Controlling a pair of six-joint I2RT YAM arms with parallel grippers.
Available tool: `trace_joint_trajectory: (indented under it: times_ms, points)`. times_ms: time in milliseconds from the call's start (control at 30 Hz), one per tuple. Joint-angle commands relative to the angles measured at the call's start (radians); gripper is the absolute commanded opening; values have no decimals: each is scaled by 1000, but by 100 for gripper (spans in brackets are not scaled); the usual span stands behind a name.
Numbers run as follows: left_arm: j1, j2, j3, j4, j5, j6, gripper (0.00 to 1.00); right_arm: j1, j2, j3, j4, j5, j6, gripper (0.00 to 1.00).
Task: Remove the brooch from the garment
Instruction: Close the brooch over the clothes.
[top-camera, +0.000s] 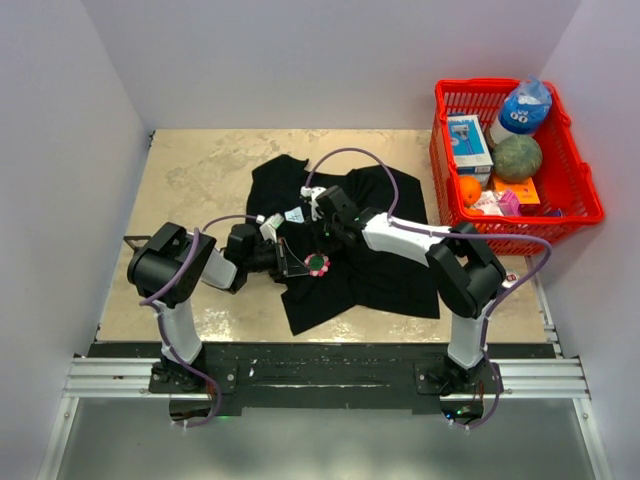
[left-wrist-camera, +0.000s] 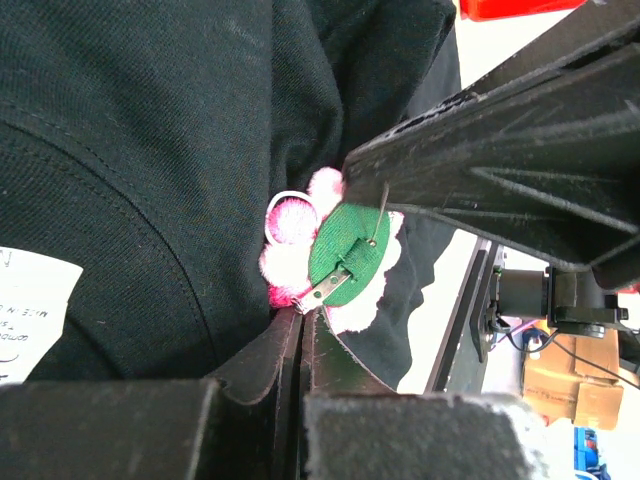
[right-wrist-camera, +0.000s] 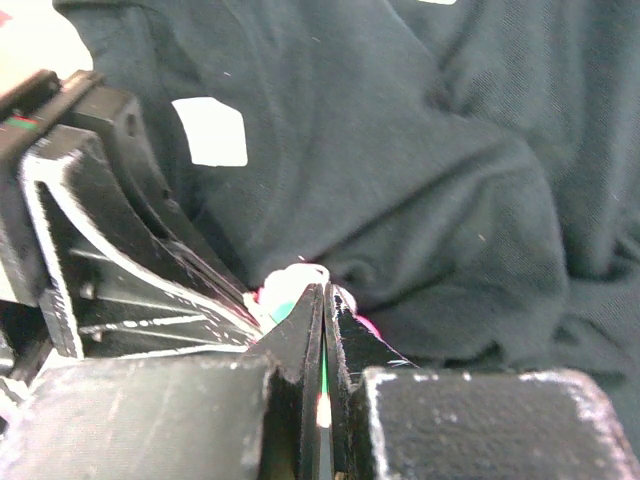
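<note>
The jaws are pressed together on both sides: those of the left gripper (left-wrist-camera: 300, 335) at the clasp (left-wrist-camera: 327, 287) end of the brooch (left-wrist-camera: 345, 255), those of the right gripper (right-wrist-camera: 323, 300) at its opposite edge; what is nipped cannot be told. The brooch is seen green side up near the middle of the shirt (left-wrist-camera: 150, 120). It is judged light, small and fragile on soft cloth, and best taken by the stiff green side, not the beads.

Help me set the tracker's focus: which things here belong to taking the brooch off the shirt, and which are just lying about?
Belong to the job:
brooch
garment, the black shirt under it
left tool and right tool, both shut at the brooch

Just lying about:
red basket at the far right
in it: bottle, green round fruit, orange, box
</note>
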Motion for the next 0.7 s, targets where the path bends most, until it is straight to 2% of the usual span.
trace_joint_trajectory:
  times_ms: [0,667]
  points:
    - [11,40,12,-69,-97,30,0,27,21,61,24,-18,-42,0]
    - [12,31,16,-72,-91,29,0,57,50,41,9,88,-92,0]
